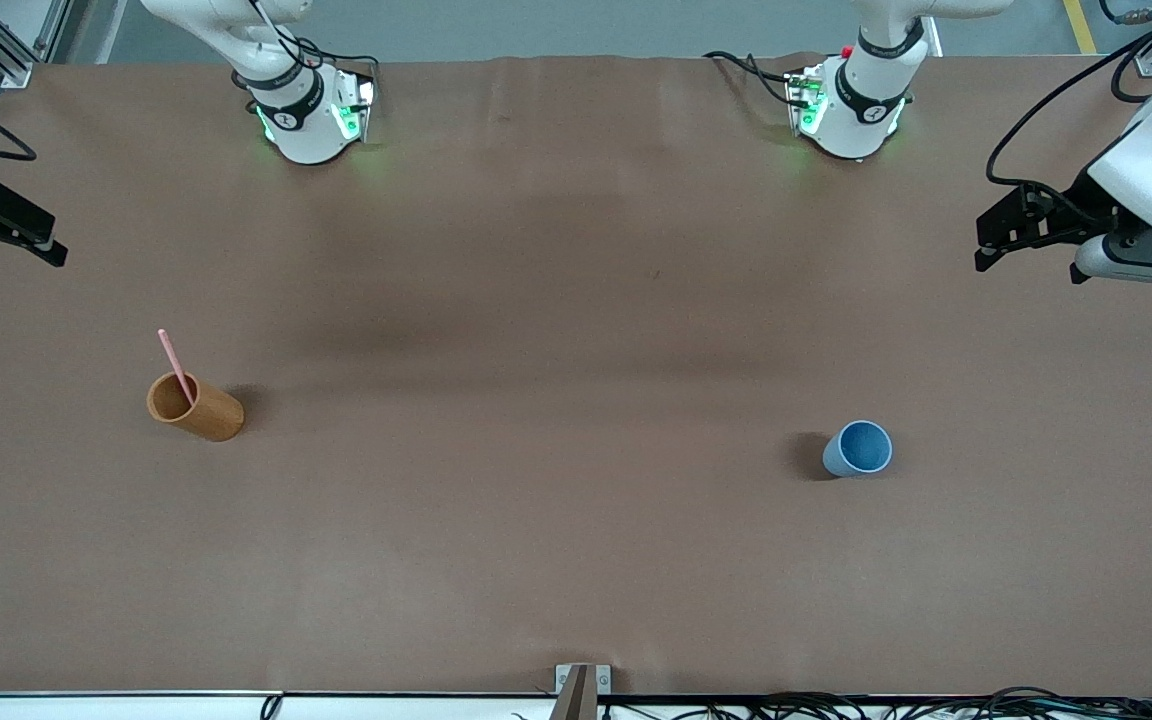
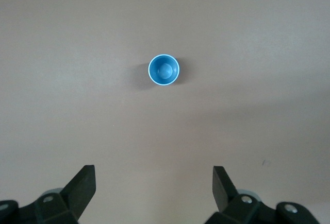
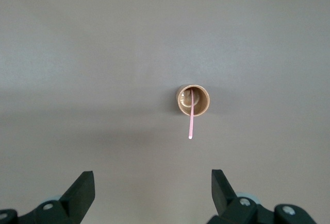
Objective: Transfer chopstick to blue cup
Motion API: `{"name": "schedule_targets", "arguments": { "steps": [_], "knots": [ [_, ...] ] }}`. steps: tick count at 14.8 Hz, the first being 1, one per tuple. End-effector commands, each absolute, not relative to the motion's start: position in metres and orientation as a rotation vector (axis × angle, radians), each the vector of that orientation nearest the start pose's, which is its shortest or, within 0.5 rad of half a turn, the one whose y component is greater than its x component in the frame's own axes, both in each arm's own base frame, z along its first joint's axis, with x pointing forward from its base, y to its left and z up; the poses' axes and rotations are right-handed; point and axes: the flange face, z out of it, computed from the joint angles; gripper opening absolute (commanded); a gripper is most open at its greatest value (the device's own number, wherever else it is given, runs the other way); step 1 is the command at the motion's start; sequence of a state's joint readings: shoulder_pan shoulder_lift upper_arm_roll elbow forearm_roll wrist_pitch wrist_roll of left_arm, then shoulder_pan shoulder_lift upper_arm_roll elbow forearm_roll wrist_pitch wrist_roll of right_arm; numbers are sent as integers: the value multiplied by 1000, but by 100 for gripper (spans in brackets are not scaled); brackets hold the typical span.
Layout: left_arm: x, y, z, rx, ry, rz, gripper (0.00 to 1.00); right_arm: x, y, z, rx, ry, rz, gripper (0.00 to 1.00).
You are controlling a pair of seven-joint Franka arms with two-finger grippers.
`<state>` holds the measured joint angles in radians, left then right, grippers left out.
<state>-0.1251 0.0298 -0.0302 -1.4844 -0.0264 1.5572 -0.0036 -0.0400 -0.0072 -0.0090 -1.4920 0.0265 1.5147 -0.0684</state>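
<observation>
A thin pale pink chopstick (image 1: pixel 174 362) stands tilted in the orange-brown cup (image 1: pixel 198 408), toward the right arm's end of the table. In the right wrist view the chopstick (image 3: pixel 191 121) sticks out past the rim of that cup (image 3: pixel 194 100). The blue cup (image 1: pixel 858 448) stands upright and empty toward the left arm's end, also seen as a blue cup (image 2: pixel 164 70) from above. My left gripper (image 1: pixel 986 242) hangs open, high over the table's left-arm end. My right gripper (image 1: pixel 11 250) hangs open over the right-arm end. Nothing lies between the jaws of either the left gripper (image 2: pixel 153 175) or the right gripper (image 3: pixel 152 178).
Both arm bases (image 1: pixel 311 115) (image 1: pixel 846 110) stand along the table edge farthest from the front camera. A small metal bracket (image 1: pixel 582 685) sits at the nearest edge, with cables below it. Brown table surface (image 1: pixel 536 400) stretches between the two cups.
</observation>
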Motion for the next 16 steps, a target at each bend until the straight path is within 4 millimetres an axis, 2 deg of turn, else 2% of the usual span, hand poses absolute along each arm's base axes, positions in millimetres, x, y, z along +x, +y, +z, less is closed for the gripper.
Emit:
{"name": "schedule_targets", "arguments": {
  "steps": [1,5,6,7,9,11,14,16],
  "knots": [
    [555,-87,655,-3144,240,-59,100,544,-24,666,-3098,-39,-71,100],
    [557,-87,652,-3142,242,-50,100,544,-24,665,-3097,-55,-67,100],
    [563,-87,643,-3143,220,-30,100,544,-25,664,-3097,-55,-60,100],
    [575,-89,622,-3152,211,16,100,544,-24,664,-3097,-57,-62,100],
    [604,-85,585,-3159,194,3,100,545,-26,659,-3097,-47,-55,100],
    [629,-85,535,-3159,182,36,100,549,-43,641,-3094,1,-68,100],
    [651,-79,460,-3162,157,71,100,546,-55,591,-3090,40,13,100],
    [659,-80,398,-3163,154,61,100,546,-58,562,-3092,54,-13,99]
  ]
}}
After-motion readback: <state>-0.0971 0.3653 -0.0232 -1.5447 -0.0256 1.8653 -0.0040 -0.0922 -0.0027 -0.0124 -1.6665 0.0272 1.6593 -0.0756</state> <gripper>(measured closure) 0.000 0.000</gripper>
